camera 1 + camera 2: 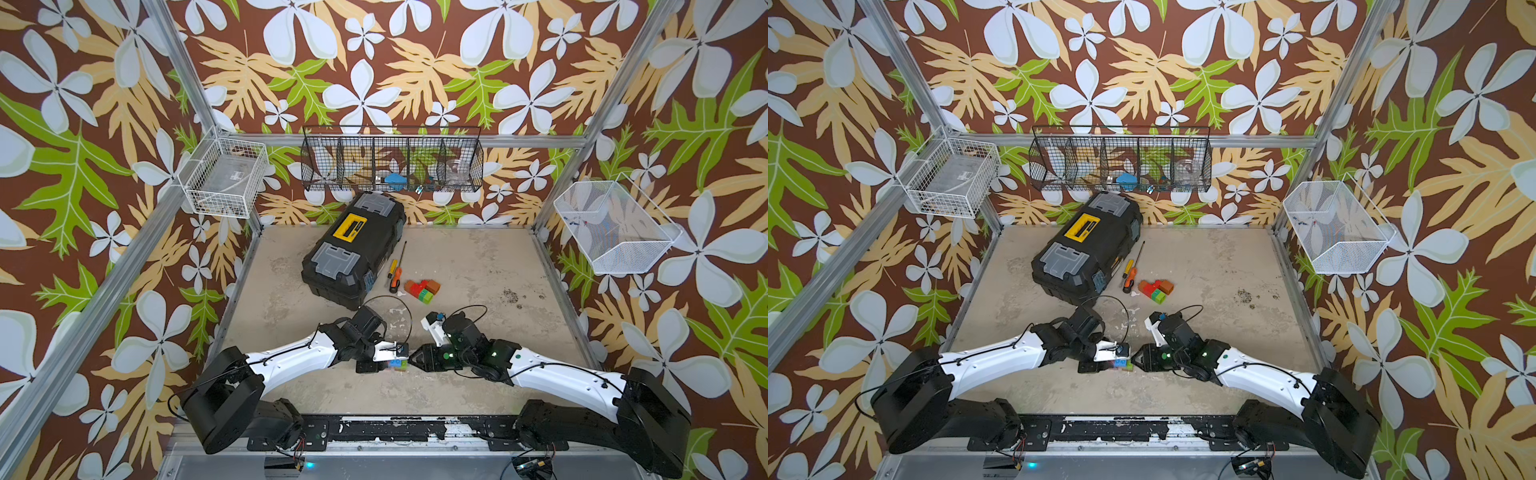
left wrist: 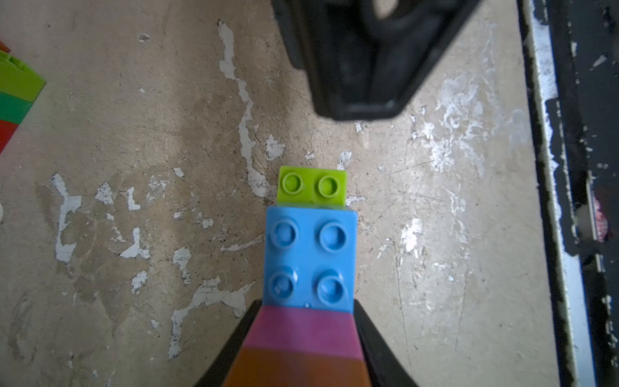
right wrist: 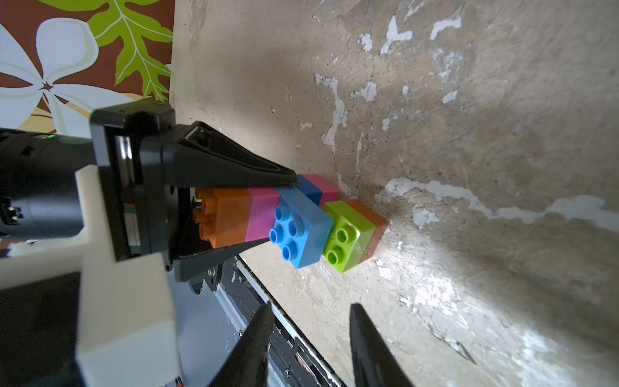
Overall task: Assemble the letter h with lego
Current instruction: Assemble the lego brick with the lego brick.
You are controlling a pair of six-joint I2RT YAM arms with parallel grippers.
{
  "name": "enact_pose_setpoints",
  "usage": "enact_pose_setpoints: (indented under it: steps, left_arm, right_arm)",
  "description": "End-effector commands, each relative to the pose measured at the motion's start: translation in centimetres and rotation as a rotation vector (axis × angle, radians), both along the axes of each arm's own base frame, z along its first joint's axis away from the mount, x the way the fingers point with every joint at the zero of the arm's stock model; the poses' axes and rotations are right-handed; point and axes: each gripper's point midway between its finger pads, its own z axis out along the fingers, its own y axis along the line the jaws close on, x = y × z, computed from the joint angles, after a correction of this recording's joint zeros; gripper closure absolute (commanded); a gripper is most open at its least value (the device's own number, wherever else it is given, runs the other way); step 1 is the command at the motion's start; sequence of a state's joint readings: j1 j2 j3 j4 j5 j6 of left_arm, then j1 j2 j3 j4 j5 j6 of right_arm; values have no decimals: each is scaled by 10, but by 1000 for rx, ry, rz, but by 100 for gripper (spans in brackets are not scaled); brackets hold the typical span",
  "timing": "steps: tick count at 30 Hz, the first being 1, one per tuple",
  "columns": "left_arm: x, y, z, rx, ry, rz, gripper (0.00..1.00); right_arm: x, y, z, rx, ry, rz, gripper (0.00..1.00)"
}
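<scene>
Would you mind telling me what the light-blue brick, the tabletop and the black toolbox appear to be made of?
Light-blue brick: moulded plastic, smooth and slightly glossy; its round studs catch highlights. Tabletop: probably coated board, matte beige, with white patches where the coat has flaked. Toolbox: likely hard plastic, matte black, with grey lid panels and a yellow handle.

My black left tool (image 3: 281,209) is contrasting with orange, pink, blue and lime lego (image 3: 301,228) on the white-flecked beige table (image 3: 469,134).
</scene>
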State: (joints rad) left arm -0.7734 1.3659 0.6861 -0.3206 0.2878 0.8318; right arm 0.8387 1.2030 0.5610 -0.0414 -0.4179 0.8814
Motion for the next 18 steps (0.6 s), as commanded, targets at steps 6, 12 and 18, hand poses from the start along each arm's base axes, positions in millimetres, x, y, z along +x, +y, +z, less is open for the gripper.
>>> enact_pose_setpoints:
  steps: [6, 12, 18]
  left_arm:
    - [-1, 1, 1, -1, -6, -8, 55]
    - [-3, 0, 2, -15, -5, -15, 55]
    - [-2, -3, 2, -26, 1, -14, 58]
  right_arm:
    - [-2, 12, -3, 27, 84, 5, 64]
    - [0, 20, -3, 27, 103, 16, 70]
    - [4, 24, -5, 20, 113, 16, 74]
